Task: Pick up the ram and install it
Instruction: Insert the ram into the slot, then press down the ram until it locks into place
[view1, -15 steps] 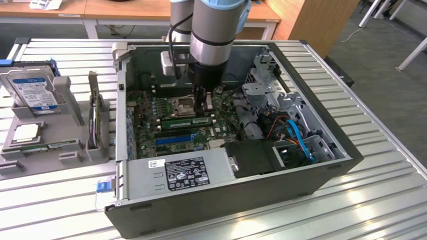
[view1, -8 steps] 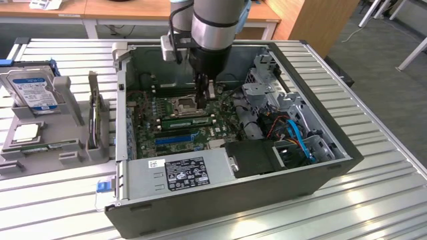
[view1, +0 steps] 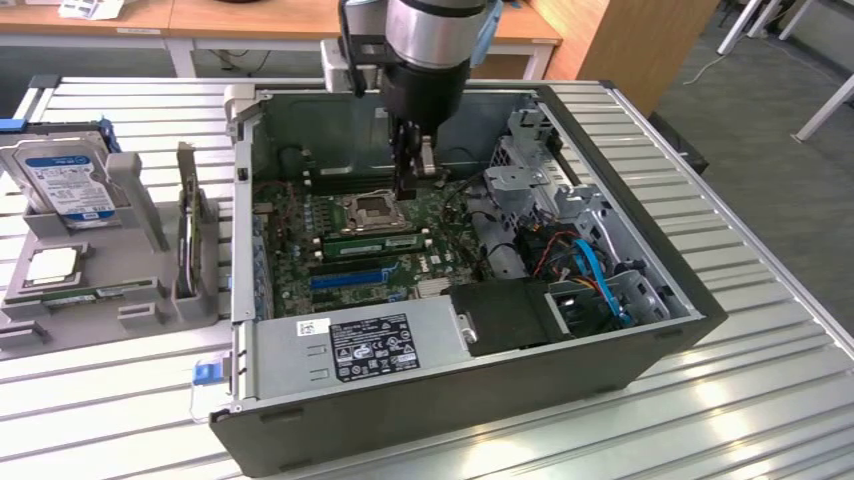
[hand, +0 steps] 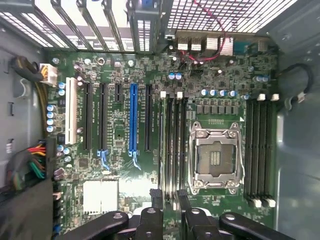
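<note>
Open, empty pincer (view1: 414, 188) hovered inside case (view1: 467, 400) above motherboard (view1: 441, 262); green ram (view1: 374, 243) stood seated just beside CPU socket (view1: 370, 208).

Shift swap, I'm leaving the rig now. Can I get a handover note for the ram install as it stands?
Gripper: jaws open and holding nothing. It is inside the PC case, above the motherboard near the CPU socket.
Ram: stands in the slot beside the socket, apart from the jaws.
A second green stick lies on the grey tray outside the case, on the exterior view's left.
Done: the install looks complete, assuming the slotted stick is the job's one.
Left: I cannot tell whether it is fully seated or the latches are closed, so check both.
</note>
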